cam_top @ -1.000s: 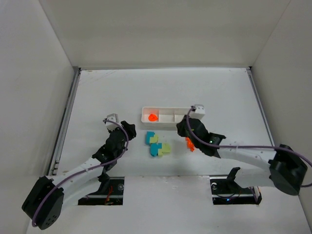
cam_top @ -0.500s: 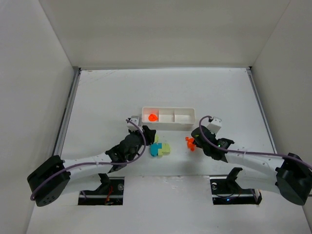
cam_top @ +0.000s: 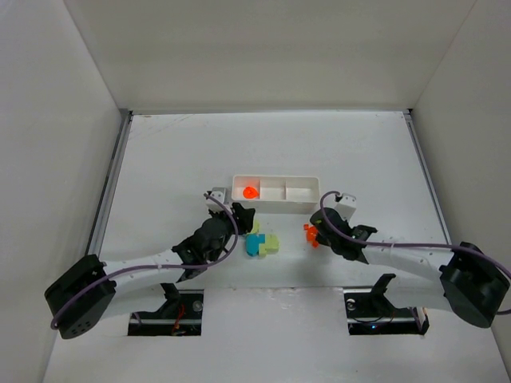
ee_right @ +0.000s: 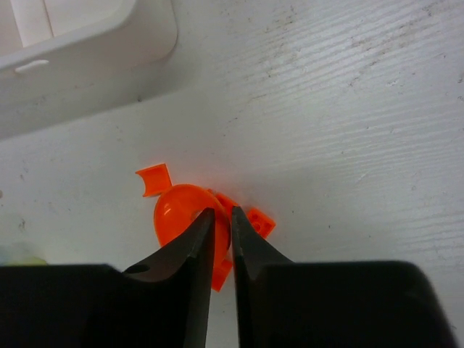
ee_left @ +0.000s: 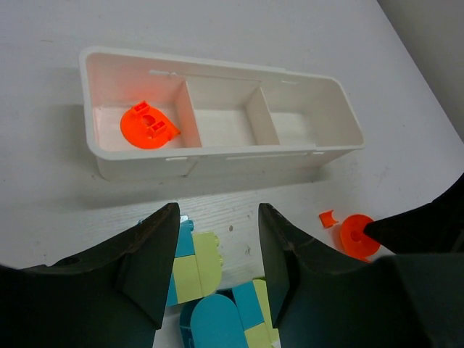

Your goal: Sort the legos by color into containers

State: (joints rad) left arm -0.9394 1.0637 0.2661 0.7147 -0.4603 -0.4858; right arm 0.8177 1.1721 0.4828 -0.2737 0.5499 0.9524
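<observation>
1. We are clenching the right gripper (ee_right: 223,217) on the rim of a round orange block (ee_right: 177,210). It is lying on the table near the right end of the tray (ee_right: 87,43). We are probably meaning to carry it to the left compartment, where another orange piece (ee_left: 147,125) is already sitting.
2. We are holding the left gripper (ee_left: 217,214) with its fingers spread, grasping nothing. It is hanging over the yellow-green block (ee_left: 197,267) and the teal block (ee_left: 214,319), which are huddling in front of the tray, likely the next pick.
3. We are working on a scuffed white table (cam_top: 359,152), boxed in by plain white walls (cam_top: 263,48).
</observation>
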